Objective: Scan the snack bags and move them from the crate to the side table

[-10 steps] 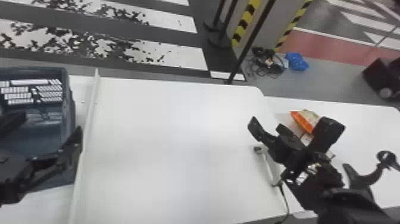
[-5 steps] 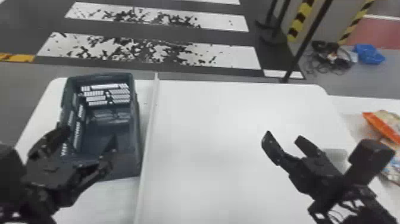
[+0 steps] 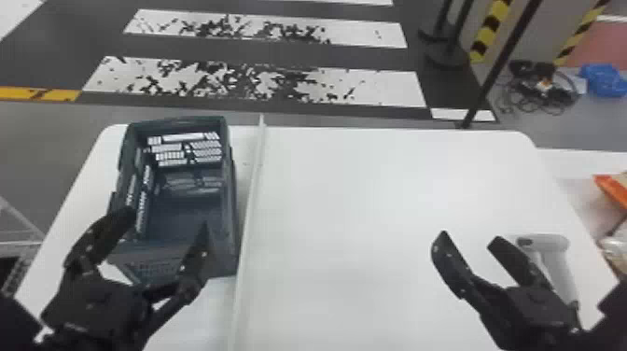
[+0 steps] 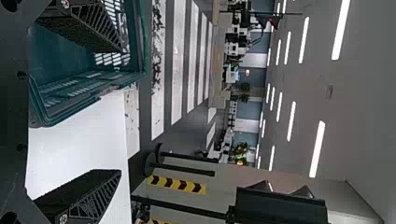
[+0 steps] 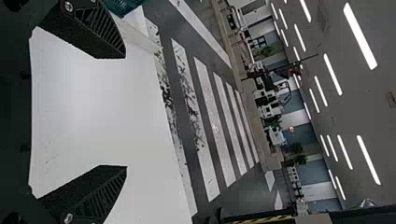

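Left claw [image 3: 165, 221] stood wide open, empty, at crate's [image 3: 186, 210] near end | right claw [image 3: 470, 239] stood open, empty, near scanner [image 3: 557, 266] | crate sat left on table [image 3: 373, 196] | bags [image 3: 615, 190] lay right, on side table [image 3: 576, 163]

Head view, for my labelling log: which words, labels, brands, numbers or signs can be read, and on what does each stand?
No text can be read.
Left gripper: faint pale mark on its body, too small to read.
Orange bag: cut off by the view's edge, no readable print.
Crate: no readable label.
Hazard stripes: yellow and black, no readable words.
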You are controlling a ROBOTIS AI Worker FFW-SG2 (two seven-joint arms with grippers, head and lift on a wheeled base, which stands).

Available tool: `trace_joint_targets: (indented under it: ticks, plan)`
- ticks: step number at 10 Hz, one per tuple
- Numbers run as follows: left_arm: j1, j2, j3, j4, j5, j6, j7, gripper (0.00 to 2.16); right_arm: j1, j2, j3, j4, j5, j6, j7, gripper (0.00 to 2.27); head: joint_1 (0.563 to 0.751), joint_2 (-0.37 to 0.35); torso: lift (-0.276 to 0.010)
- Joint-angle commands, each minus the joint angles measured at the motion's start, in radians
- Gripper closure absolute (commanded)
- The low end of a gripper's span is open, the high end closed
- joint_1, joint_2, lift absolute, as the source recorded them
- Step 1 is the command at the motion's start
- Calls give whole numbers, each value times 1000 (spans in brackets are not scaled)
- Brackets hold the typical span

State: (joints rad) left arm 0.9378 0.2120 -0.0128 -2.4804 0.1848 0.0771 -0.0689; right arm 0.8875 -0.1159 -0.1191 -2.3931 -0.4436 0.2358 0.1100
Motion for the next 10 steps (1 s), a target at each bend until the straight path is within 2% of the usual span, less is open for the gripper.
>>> trace_joint_targets:
  ticks: [1, 3, 5, 9, 10]
  plan:
    - [35, 3, -13, 1, -7, -38, 11, 80, 56, -34, -5, 3, -7, -71, -1, 76, 695, -81, -87]
    - [68, 3, -21, 1, -7, -29, 43, 87, 91, -50, -20, 22, -17, -144, -9, 73, 695, -99, -87]
    - [87, 6, -21, 1, -8, -13, 50, 87, 110, -59, -25, 22, -18, -255, -16, 70, 695, -128, -87]
    - [90, 18, -36, 3, -15, -7, 35, 87, 107, -57, -22, 22, -17, -221, -26, 66, 695, -164, -87]
    - [84, 18, -38, 6, -33, -7, 35, 87, 107, -57, -19, 32, -15, -218, -26, 66, 695, -166, -87]
